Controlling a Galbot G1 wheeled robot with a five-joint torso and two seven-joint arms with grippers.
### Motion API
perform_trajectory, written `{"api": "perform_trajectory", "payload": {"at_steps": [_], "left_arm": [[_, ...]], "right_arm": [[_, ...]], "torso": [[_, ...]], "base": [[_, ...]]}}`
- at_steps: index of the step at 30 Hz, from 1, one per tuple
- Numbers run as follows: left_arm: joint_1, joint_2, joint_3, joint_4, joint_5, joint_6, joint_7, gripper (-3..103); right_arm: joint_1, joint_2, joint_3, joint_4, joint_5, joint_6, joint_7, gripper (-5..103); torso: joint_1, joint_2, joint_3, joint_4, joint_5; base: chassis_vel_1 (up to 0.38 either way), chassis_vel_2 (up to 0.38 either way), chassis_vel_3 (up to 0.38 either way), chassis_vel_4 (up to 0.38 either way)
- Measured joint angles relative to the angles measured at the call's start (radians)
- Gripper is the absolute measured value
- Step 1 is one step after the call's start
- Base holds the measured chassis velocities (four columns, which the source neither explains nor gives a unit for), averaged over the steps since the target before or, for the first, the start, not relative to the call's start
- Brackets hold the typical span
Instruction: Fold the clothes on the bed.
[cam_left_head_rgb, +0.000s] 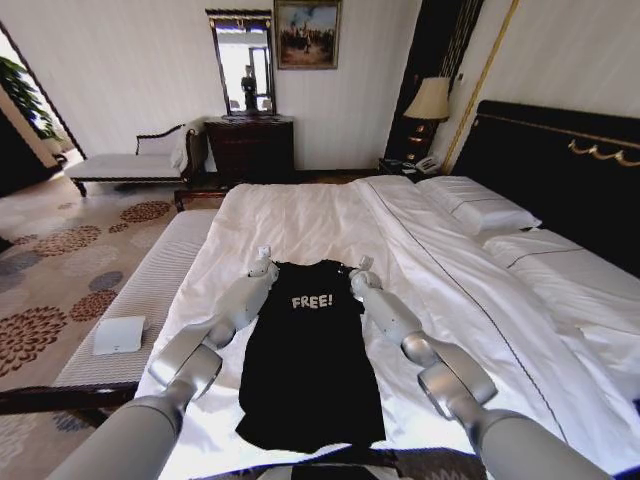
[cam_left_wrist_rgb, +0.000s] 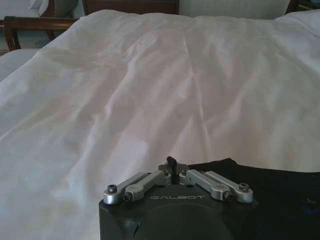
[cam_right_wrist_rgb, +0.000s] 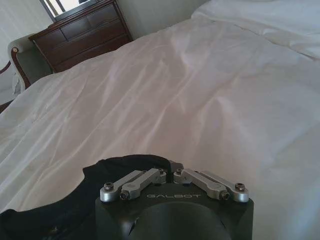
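Two grippers, left (cam_left_head_rgb: 263, 254) and right (cam_left_head_rgb: 364, 264), jaws closed on the black top's (cam_left_head_rgb: 310, 350) shoulders, white bed (cam_left_head_rgb: 300, 215)

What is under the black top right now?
The black top lies flat on the bed's white duvet, which shows all around it. Whatever the fabric covers is hidden. Left gripper and right gripper sit at its shoulders.

White "FREE!" lettering on chest of the black top (cam_left_head_rgb: 310, 350), between the two gripper tips, about midway. "GALBOT" stamped on black housing just behind the left gripper linkage; same mark on housing behind the right gripper (cam_right_wrist_rgb: 172, 170).
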Motion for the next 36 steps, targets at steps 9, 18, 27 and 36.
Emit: {"api": "perform_trajectory", "payload": {"at_steps": [9,18,27,36], "left_arm": [[0.003,-0.023,-0.037,0.019,0.038,0.006,-0.013,2],[0.044,0.004,-0.026,-0.033,0.026,0.046,-0.021,12],[0.068,0.071,0.023,-0.105,-0.015,0.064,-0.032,50],[0.155,0.232,0.039,-0.375,-0.147,0.043,-0.084,84]], "right_arm": [[0.023,0.036,0.047,-0.066,-0.068,0.019,-0.020,1],[-0.034,0.004,0.016,-0.013,-0.092,0.011,-0.041,10],[-0.072,-0.061,-0.057,0.101,-0.024,-0.022,-0.011,48],[-0.189,-0.185,-0.066,0.354,0.082,-0.034,0.049,81]], "torso": [[0.000,0.000,0.000,-0.0008,0.0001],[0.000,0.000,0.000,-0.0005,0.0000],[0.000,0.000,0.000,-0.0004,0.0000],[0.000,0.000,0.000,0.0001,0.0005]], "base": [[0.000,0.000,0.000,0.000],[0.000,0.000,0.000,0.000],[0.000,0.000,0.000,0.000],[0.000,0.000,0.000,0.000]]}}
